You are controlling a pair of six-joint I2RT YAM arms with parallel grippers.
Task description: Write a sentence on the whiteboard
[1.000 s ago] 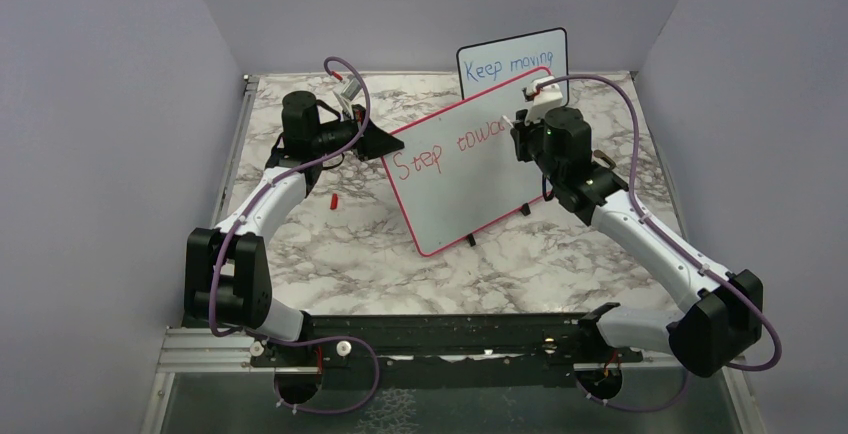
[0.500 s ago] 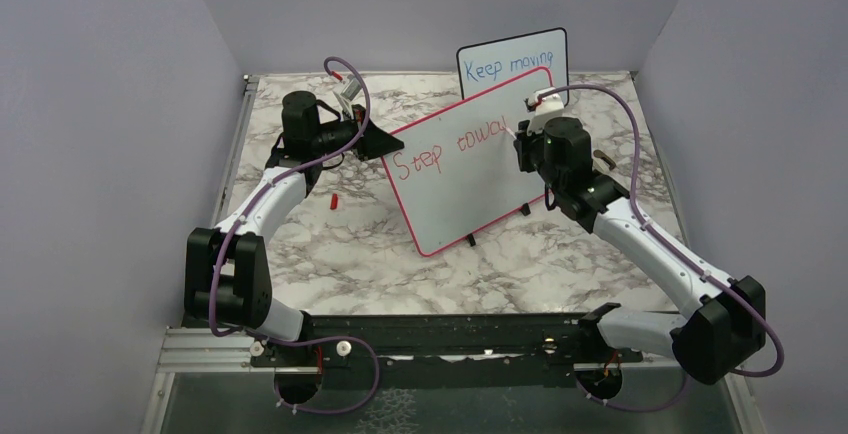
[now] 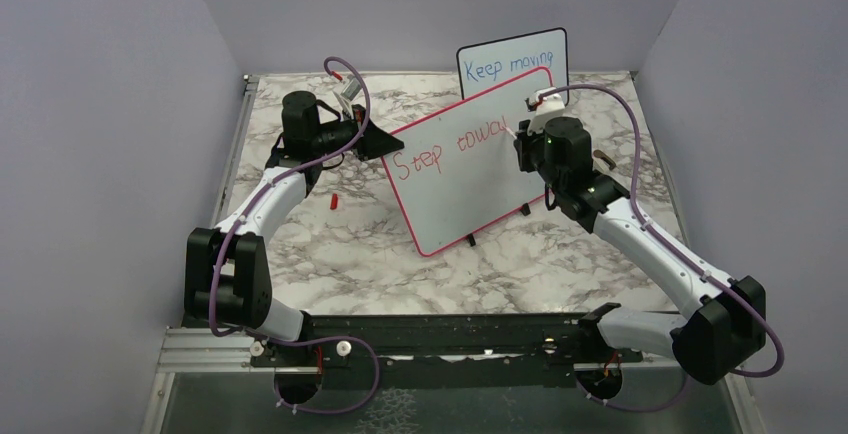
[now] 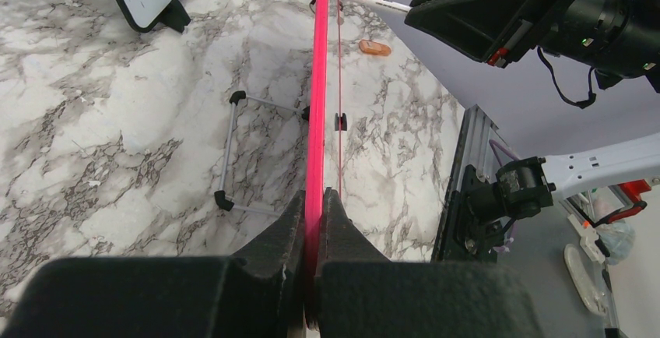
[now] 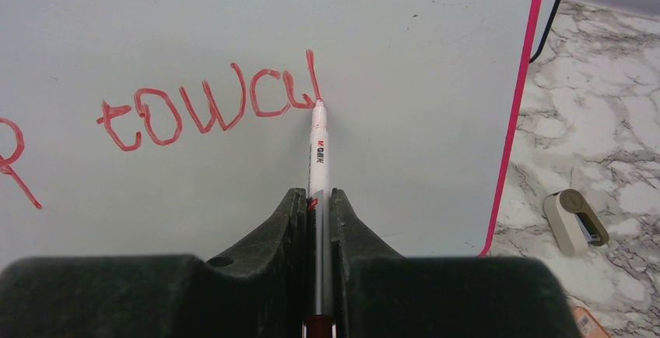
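Left tool (image 4: 313,202) clamps the thin, stiff whiteboard (image 3: 462,189) by its edge; it looks light and easily tipped. Right tool (image 5: 316,196) pinches a slim marker (image 5: 319,147), tip on the whiteboard.

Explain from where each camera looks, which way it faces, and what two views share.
Top external: above, behind the robot, looking down at the table; both arms, left hand and right hand at the whiteboard.
Left wrist: on the left arm, sighting along the whiteboard's pink edge; its fingers clamp it.
Right wrist: on the right arm, facing the board's front; its fingers hold the marker against the sentence.
Shared: top and left wrist both show the marker.
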